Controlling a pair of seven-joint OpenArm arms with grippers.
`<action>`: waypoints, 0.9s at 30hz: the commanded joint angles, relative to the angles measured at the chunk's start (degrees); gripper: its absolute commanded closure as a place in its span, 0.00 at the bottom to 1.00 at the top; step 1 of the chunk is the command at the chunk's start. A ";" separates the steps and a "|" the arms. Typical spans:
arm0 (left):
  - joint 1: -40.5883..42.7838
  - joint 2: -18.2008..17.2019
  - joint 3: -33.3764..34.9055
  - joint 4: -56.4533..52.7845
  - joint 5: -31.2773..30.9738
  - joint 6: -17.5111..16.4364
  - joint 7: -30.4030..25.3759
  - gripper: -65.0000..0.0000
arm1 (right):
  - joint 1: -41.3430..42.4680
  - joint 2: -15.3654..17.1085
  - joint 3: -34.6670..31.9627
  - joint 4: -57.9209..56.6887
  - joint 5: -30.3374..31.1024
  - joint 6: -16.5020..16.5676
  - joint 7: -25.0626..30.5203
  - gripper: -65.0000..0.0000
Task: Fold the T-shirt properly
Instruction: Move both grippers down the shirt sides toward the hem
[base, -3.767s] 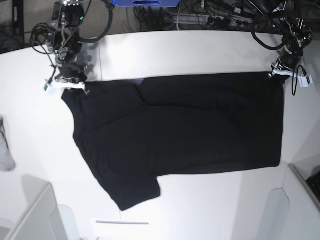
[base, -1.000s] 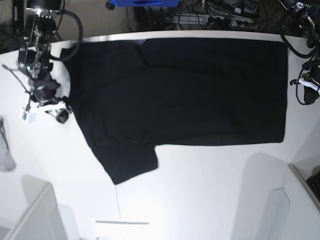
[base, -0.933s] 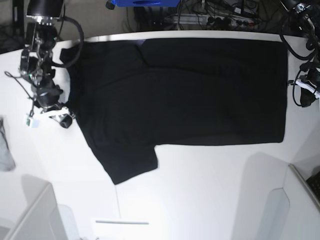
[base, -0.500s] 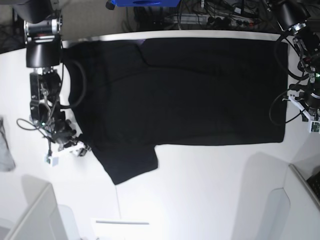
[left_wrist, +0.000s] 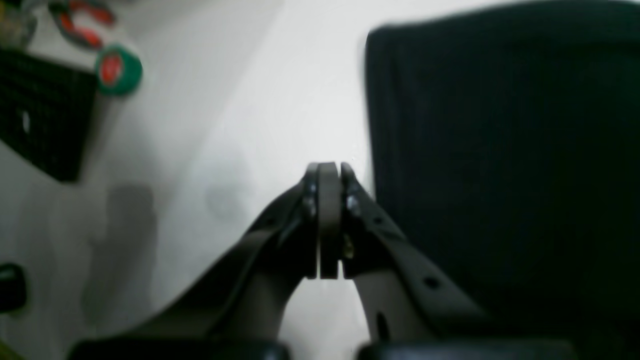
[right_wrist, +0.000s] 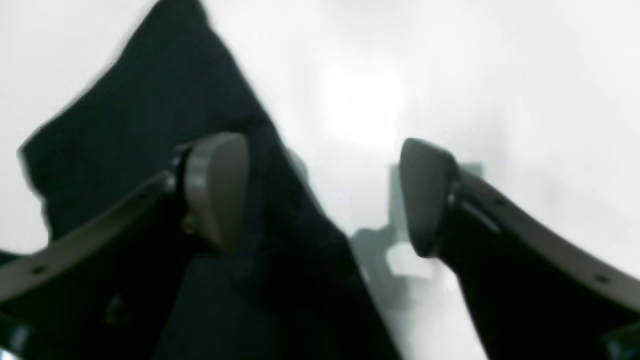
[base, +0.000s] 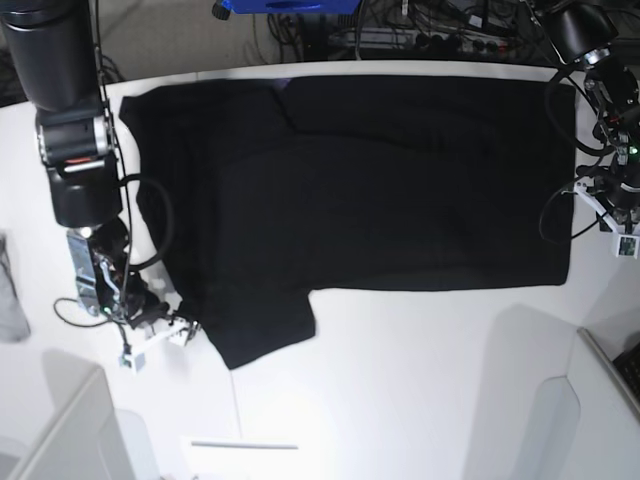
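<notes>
The black T-shirt (base: 370, 190) lies spread flat on the white table (base: 420, 380), plain side up, with one sleeve (base: 260, 325) sticking out at the front left. My right gripper (base: 175, 330) is at that sleeve. In the right wrist view it (right_wrist: 320, 195) is open, with one finger (right_wrist: 215, 190) over the sleeve cloth (right_wrist: 150, 125) and the other over bare table. My left gripper (base: 600, 205) is beside the shirt's hem edge. In the left wrist view it (left_wrist: 327, 170) is shut and empty, just left of the cloth (left_wrist: 500, 150).
A small grey cloth (base: 8, 295) lies at the table's left edge. White bins stand at the front left (base: 60, 430) and front right (base: 600, 400). Cables (base: 420, 30) run behind the table. A green and red roll (left_wrist: 117, 70) lies near a black mesh object (left_wrist: 40, 115).
The shirt was dragged to the far edge and let go. My right gripper has since moved down the shirt's side to the front sleeve. My left gripper has moved up and aside.
</notes>
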 joint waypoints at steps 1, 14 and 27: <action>-0.75 -1.22 -0.38 0.60 -0.49 0.33 -1.25 1.00 | 2.94 0.06 -0.54 -0.80 0.20 0.64 1.73 0.27; -0.84 -1.22 -0.46 -0.01 -0.49 0.33 -1.25 0.62 | 3.73 -4.16 -6.96 -4.23 0.20 0.73 4.37 0.28; -6.56 -1.31 -0.55 -8.80 -0.57 0.33 -1.25 0.59 | 2.15 -4.69 -7.05 -4.23 -1.74 0.73 6.30 0.68</action>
